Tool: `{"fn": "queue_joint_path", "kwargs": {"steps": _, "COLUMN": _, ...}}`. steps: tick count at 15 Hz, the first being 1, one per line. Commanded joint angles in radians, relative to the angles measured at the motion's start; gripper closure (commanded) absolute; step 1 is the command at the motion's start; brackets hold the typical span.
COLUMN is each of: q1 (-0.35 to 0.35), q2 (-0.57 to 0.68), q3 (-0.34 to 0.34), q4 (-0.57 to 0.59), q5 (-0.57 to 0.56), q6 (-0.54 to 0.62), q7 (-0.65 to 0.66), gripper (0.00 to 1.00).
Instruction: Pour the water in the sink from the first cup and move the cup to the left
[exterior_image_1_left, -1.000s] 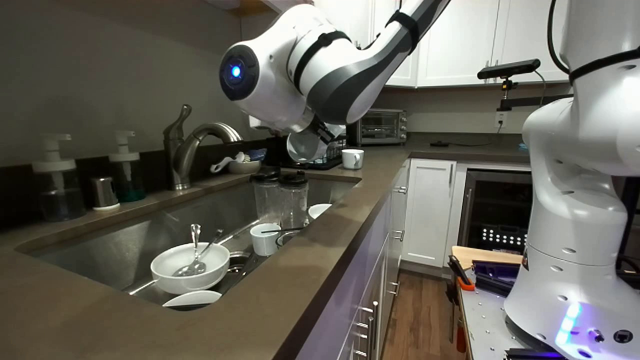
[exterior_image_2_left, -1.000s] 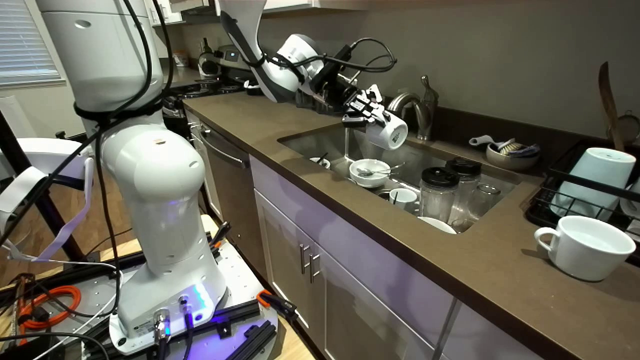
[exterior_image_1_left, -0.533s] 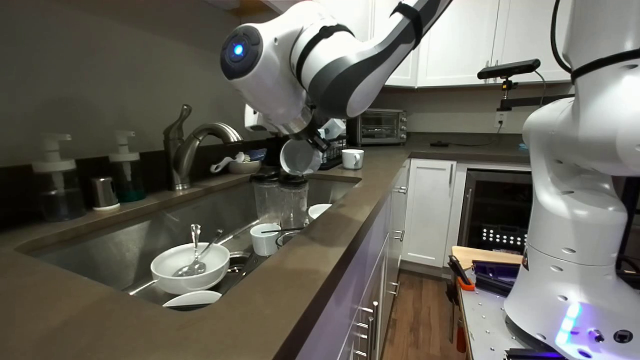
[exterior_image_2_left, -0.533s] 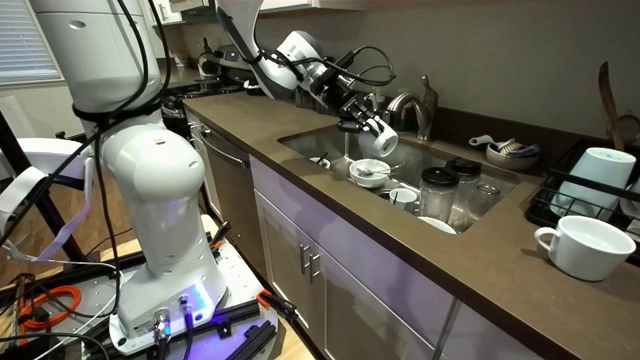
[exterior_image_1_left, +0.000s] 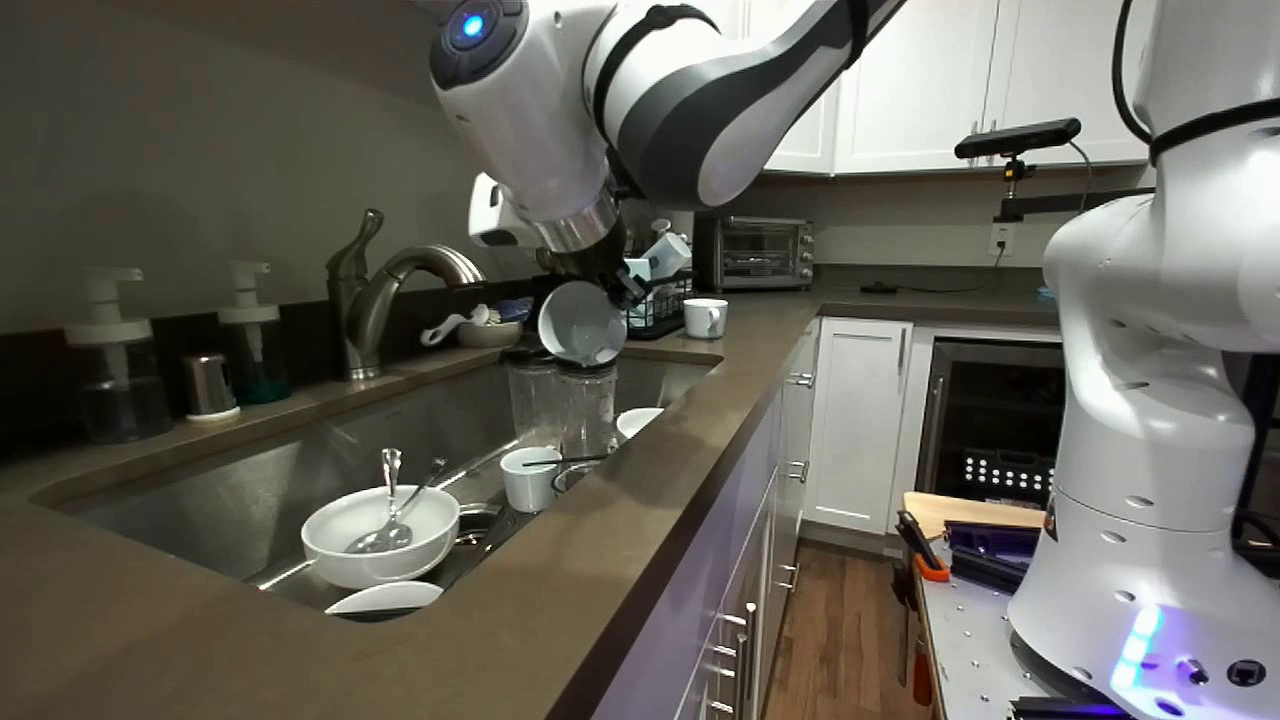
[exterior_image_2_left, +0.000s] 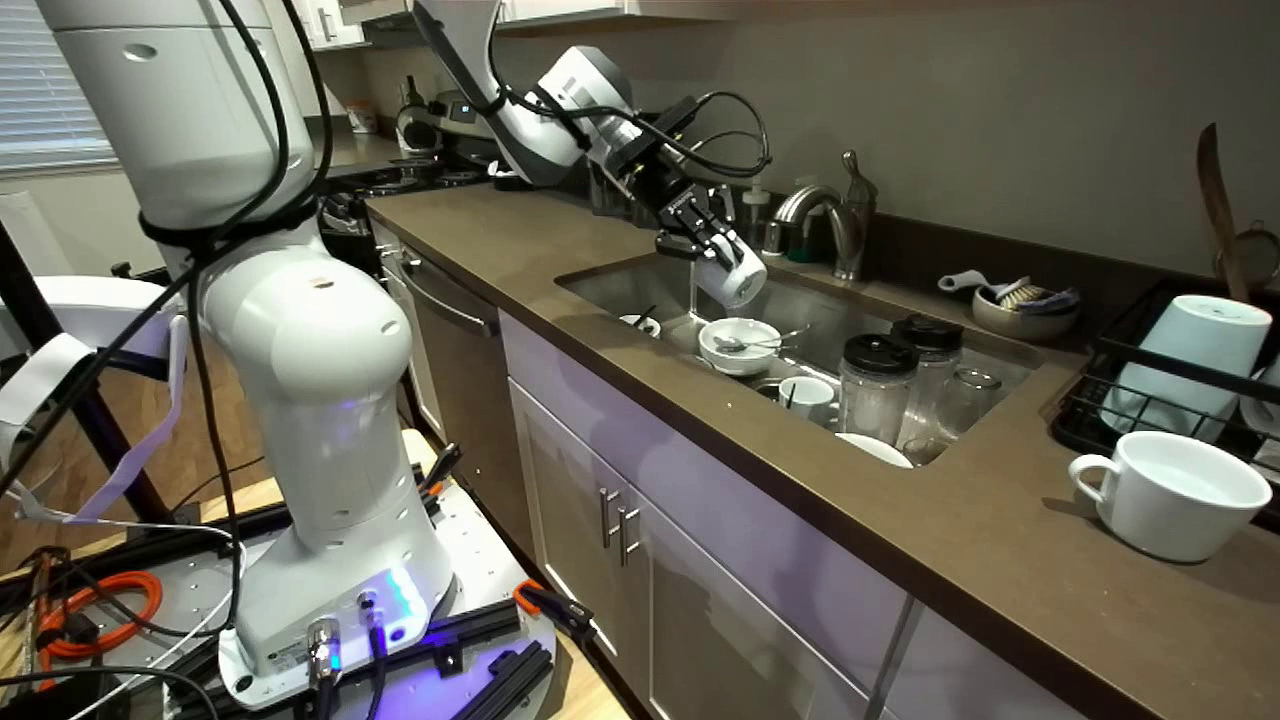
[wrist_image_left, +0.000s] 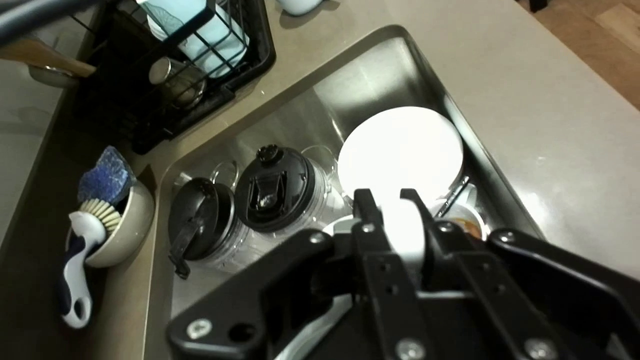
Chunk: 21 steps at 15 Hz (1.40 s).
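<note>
I'm seeing the gripper (wrist_image_left: 387, 196) clamped on a white cup (exterior_image_1_left: 583, 322), holding it tipped sideways above the sink (exterior_image_1_left: 230, 510). There's a bowl (exterior_image_1_left: 352, 562) and two black-lidded jars (exterior_image_1_left: 588, 412) down inside that sink.

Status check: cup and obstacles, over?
Jaws shut on first cup. Cup tipped sideways over sink; can't tell if empty. Bowl, lidded jars below: possible snags.
</note>
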Motion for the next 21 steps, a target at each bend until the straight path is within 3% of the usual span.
{"fn": "queue_joint_path", "kwargs": {"steps": 1, "q1": 0.017, "q2": -0.042, "q3": 0.009, "q4": -0.011, "q5": 0.052, "q6": 0.069, "q7": -0.071, "gripper": 0.96}}
{"fn": "queue_joint_path", "kwargs": {"steps": 10, "q1": 0.021, "q2": -0.028, "q3": 0.001, "q4": 0.030, "q5": 0.224, "q6": 0.350, "q7": -0.207, "gripper": 0.96}}
{"fn": "queue_joint_path", "kwargs": {"steps": 15, "q1": 0.037, "q2": -0.027, "q3": 0.015, "q4": 0.056, "q5": 0.416, "q6": 0.449, "q7": -0.321, "gripper": 0.96}}
{"fn": "queue_joint_path", "kwargs": {"steps": 21, "q1": 0.073, "q2": -0.002, "q3": 0.050, "q4": 0.082, "q5": 0.572, "q6": 0.536, "q7": -0.390, "gripper": 0.96}}
